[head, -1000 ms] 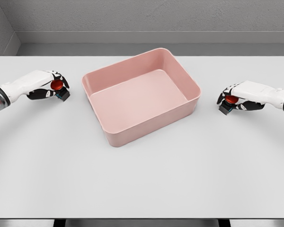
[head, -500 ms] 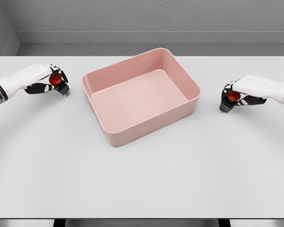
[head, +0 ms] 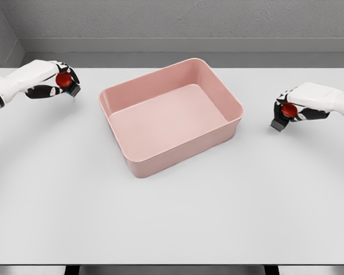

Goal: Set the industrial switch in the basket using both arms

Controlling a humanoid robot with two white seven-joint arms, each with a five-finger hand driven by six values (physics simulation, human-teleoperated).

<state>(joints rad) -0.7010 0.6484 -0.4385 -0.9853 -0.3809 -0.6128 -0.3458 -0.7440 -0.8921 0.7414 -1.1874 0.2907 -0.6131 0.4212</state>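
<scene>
Gripping one industrial switch each, left hand (head: pixel 51 83) w/ left switch (head: pixel 67 82) & right hand (head: pixel 295 109) w/ right switch (head: pixel 284 114) are hovering beside the basket (head: pixel 229 103), nothing inside yet.

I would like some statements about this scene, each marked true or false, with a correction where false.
1. Each hand holds a switch with a red button. True: the left hand grips the left switch, the right hand grips the right switch.
2. The pink basket contains a switch. False: nothing lies inside it.
3. The basket stands between the two hands. True.
4. The right hand is above the basket. False: it is off to the basket's right.
</scene>
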